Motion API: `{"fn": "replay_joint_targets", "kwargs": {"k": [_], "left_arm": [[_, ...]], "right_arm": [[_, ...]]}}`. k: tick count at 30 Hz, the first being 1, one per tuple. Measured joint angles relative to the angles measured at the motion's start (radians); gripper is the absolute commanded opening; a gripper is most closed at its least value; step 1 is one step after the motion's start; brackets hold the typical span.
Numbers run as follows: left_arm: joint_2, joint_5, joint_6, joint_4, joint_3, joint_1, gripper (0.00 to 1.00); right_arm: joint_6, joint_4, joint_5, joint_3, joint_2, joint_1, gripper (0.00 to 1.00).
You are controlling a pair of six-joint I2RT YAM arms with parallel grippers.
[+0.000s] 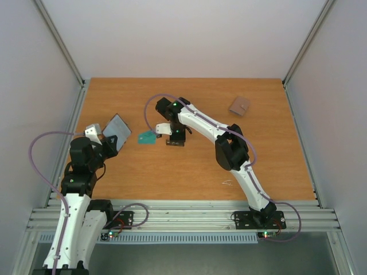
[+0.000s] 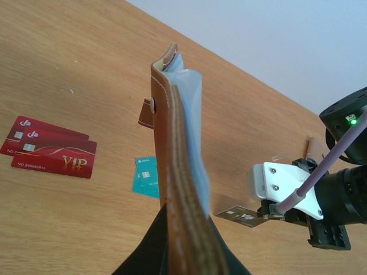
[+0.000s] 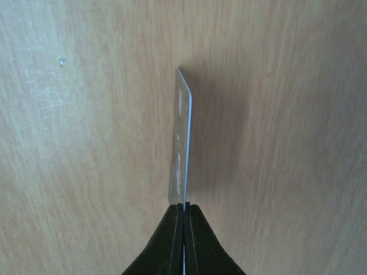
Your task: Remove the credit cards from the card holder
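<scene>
My left gripper [image 2: 180, 216] is shut on the bottom edge of the brown card holder [image 2: 178, 166]. It holds the holder upright above the table, pale lining [image 1: 117, 126] showing and a snap tab on its side. My right gripper [image 3: 184, 211] is shut on a black credit card [image 3: 181, 143] with "VIP" lettering [image 2: 243, 216], held just above the table near the middle [image 1: 174, 139]. A teal credit card [image 1: 147, 137] lies flat between the two grippers. Two red VIP credit cards [image 2: 49, 152] lie overlapped on the table to the left in the left wrist view.
A second small brown wallet [image 1: 239, 106] lies at the back right of the wooden table [image 1: 189, 172]. White walls and metal frame posts [image 1: 66, 48] close in the table on three sides.
</scene>
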Motion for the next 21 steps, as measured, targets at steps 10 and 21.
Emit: {"fn": "replay_joint_targets", "kwargs": {"k": [10,21], "left_arm": [[0.004,0.007,-0.007,0.0,0.0,0.003,0.0],[-0.003,0.112,0.043,0.027,0.0,0.004,0.0]], "right_arm": [[-0.002,0.085,0.092,0.0,0.035,0.0,0.26],[0.139,0.323,0.328,-0.078,-0.033,-0.012,0.46]]}}
